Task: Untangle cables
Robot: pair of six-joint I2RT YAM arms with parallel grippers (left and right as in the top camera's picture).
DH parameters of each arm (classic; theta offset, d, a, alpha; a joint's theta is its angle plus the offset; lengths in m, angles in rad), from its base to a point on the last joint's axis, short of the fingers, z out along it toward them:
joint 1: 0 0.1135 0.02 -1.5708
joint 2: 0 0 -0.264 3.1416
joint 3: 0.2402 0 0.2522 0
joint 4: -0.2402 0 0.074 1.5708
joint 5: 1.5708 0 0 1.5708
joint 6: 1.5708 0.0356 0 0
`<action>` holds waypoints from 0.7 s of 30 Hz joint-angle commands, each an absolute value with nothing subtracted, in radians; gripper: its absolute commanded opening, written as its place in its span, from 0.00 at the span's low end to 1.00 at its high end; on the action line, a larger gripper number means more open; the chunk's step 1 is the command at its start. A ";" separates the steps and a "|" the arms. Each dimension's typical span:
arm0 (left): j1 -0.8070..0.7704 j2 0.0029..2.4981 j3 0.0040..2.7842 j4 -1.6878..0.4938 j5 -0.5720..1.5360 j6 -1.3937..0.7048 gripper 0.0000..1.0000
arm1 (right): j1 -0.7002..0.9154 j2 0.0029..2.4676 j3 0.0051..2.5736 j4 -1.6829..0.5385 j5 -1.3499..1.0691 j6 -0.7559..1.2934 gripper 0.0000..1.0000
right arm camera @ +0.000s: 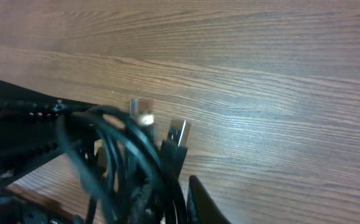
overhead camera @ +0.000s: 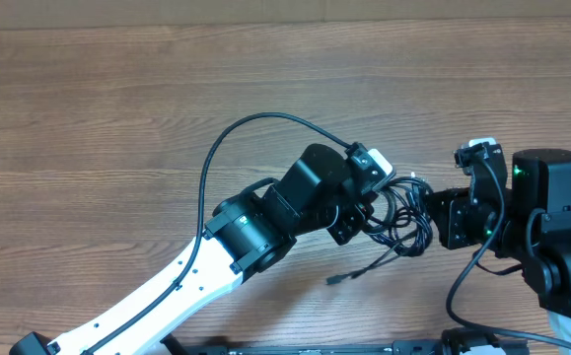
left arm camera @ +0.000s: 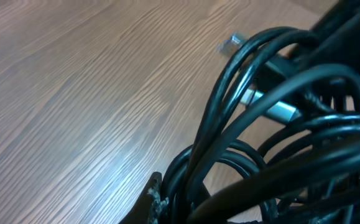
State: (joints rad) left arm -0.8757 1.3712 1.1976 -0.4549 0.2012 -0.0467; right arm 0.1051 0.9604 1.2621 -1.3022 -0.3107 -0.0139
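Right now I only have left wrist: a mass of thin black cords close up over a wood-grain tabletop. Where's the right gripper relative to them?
Observer: Overhead, the right gripper faces the left gripper, with the thin black cables bunched between the two.
Operator: Any loose end?
Observer: One black cord end with a small plug hangs out over the brown wooden table, toward the arm bases.
Operator: What does right wrist see?
Observer: A flat black USB plug with a silver tip pokes out of the bundle.

Tangled cables (overhead camera: 410, 225) held above wooden table (overhead camera: 117, 108)
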 commanded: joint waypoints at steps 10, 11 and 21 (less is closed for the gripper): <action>-0.884 1.367 1.220 -0.404 0.359 -0.015 0.04 | 0.103 0.965 1.282 -1.296 -0.208 0.015 0.12; -0.884 1.367 1.220 -0.406 0.359 -0.009 0.04 | 0.104 0.965 1.282 -1.296 -0.192 0.030 0.12; -0.884 1.365 1.221 -0.432 0.360 0.051 0.04 | 0.103 0.965 1.282 -1.312 0.080 0.243 0.22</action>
State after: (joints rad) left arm -0.8776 1.3712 1.1976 -0.4175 0.3168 -0.0025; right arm 0.1112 0.9623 1.2621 -1.3170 -0.1196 0.1303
